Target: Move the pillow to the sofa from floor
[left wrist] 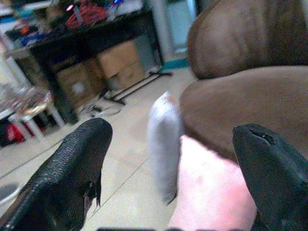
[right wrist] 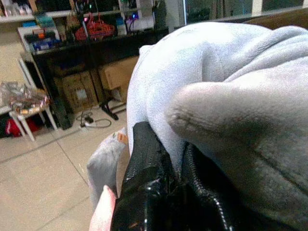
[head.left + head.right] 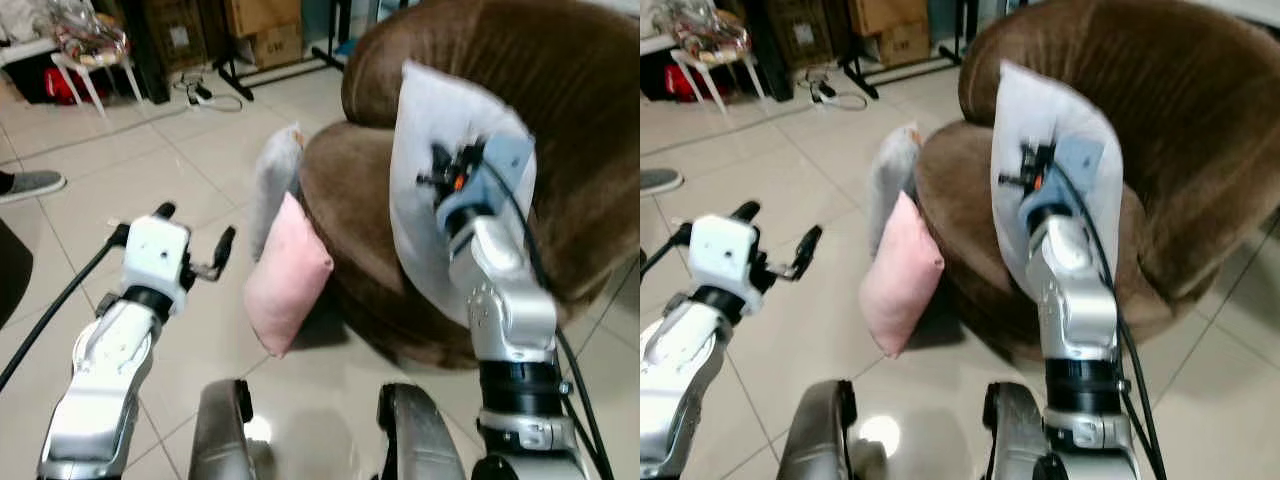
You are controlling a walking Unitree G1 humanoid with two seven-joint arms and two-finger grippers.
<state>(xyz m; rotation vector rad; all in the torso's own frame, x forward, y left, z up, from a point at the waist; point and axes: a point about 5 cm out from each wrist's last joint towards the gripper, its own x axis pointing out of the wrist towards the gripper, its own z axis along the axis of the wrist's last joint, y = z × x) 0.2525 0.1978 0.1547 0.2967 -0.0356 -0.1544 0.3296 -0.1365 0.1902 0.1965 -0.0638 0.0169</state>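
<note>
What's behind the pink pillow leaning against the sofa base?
A grey pillow stands on the floor directly behind the pink pillow, also leaning against the brown sofa. Its lower part is covered by the pink one. The right pincer holds a white pillow over the seat.

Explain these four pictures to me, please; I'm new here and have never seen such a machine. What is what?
This is a humanoid robot with two silver arms. Two pictures come from its head cameras, looking down; the other two from a camera on each wrist. The right gripper is shut on a pale grey pillow, held up over the brown sofa. The left gripper hangs open over the tiled floor. A pink pillow and another grey pillow stand on the floor, leaning against the sofa's front.
</note>
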